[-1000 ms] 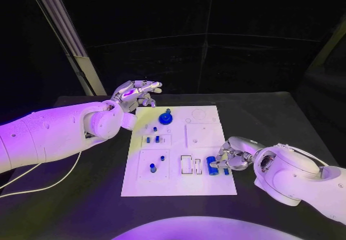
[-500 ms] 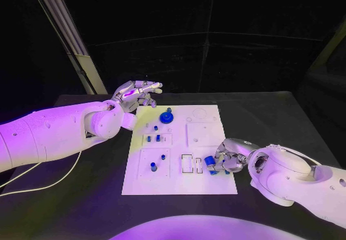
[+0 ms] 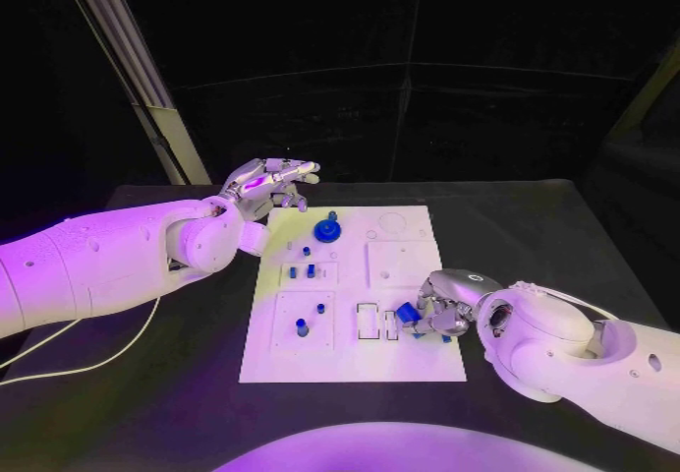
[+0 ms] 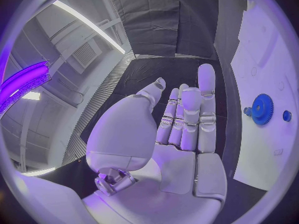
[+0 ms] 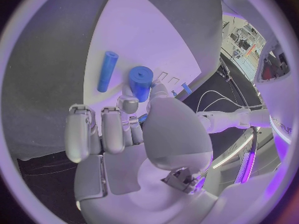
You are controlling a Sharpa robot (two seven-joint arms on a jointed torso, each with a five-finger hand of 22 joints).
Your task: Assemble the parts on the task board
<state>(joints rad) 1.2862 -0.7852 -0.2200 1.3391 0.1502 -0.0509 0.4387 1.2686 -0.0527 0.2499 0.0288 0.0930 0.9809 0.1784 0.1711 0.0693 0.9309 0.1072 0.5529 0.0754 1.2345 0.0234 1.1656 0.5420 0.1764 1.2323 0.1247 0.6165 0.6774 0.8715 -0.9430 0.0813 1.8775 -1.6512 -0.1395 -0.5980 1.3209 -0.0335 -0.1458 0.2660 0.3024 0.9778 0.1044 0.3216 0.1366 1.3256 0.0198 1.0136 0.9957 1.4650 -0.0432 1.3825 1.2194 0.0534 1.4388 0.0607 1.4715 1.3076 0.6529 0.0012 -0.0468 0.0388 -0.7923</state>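
The white task board (image 3: pixel 404 369) lies flat on the black desk (image 3: pixel 170 413). A blue gear (image 3: pixel 326 232) stands at its far end, and small blue pegs (image 3: pixel 301 328) stand in the left-hand recesses. At the near right, the right robot hand (image 3: pixel 442 313) pinches a short blue cylinder (image 5: pixel 141 82), with a slim blue rod (image 5: pixel 107 71) lying beside it. The left robot hand (image 3: pixel 266 185) hovers open and empty past the far left corner
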